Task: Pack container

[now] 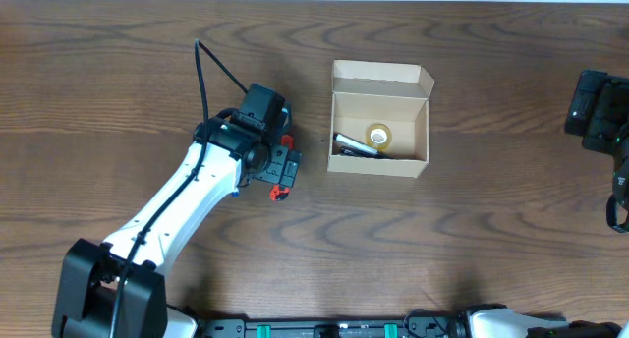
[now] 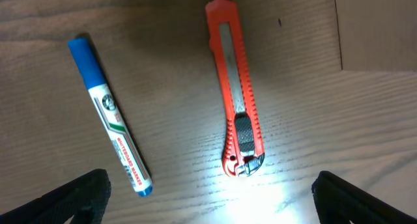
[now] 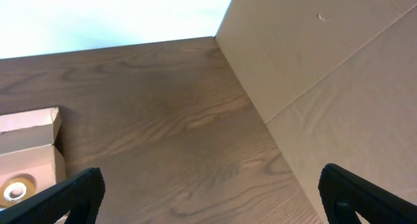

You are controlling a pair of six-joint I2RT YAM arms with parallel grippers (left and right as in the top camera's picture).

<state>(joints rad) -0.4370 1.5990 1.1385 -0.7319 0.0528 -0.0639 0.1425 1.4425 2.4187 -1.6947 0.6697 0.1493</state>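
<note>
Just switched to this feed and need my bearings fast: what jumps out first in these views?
The open cardboard box at mid-table stands out first, with a roll of tape and a dark pen inside. Left of it, the left gripper hangs open above a red box cutter and a blue-capped marker lying side by side on the wood.

The left arm (image 1: 187, 196) is white with black joints and a thin black cable (image 1: 203, 78); the right arm (image 1: 600, 107) is white and black too.
</note>
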